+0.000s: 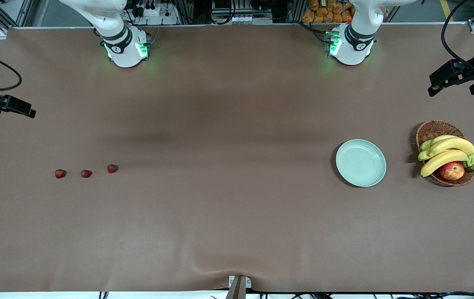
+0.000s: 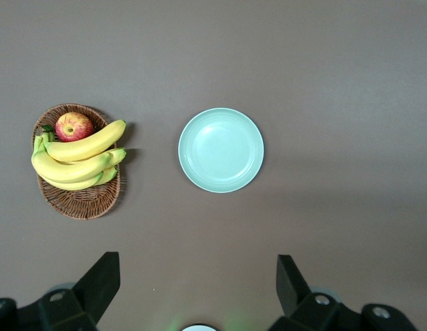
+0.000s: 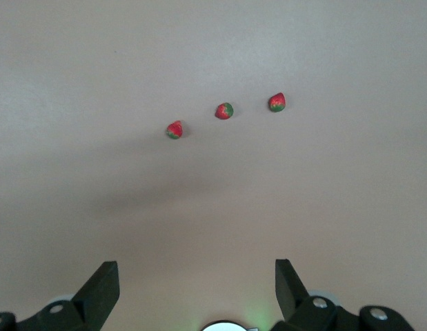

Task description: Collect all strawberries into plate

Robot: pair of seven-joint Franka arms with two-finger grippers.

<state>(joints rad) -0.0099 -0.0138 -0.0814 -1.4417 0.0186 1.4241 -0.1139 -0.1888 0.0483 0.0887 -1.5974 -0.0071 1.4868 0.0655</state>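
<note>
We see three red strawberries (image 1: 86, 173) in a row on the table, well apart from our bare mint plate (image 1: 361, 162).

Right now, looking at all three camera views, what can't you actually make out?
- Both arms: cut off by the front view's edges above their bases.
- Left gripper and right gripper: bodies cropped by each wrist view's edge; only the open fingers show.
- Brown wicker basket: its inside is hidden under yellow bananas and a red-yellow apple.
- Three tiny red strawberries: too small for surface detail.
</note>
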